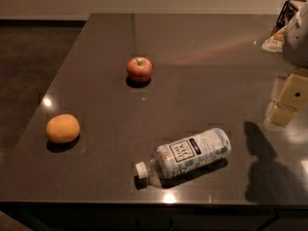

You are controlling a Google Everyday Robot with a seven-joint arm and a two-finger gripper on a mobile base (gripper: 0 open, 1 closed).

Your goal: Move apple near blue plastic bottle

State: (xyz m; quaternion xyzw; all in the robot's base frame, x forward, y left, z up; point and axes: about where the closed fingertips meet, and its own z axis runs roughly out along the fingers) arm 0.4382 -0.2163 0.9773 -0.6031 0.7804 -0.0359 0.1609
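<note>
The apple [139, 69] is small, red with yellowish patches and a short stem. It stands upright on the dark table, left of centre and toward the back. The blue plastic bottle [190, 153] is clear and pale bluish with a white cap and a white label. It lies on its side near the front edge, cap pointing left. My gripper [287, 102] hangs at the right edge of the view, above the table. It is well to the right of both the apple and the bottle and touches neither. Its shadow falls on the table at the front right.
A plain orange round fruit [63, 128] sits near the table's left edge [43, 105]. A dark wire basket with packets [284, 25] stands at the back right corner. The table's front edge runs just below the bottle.
</note>
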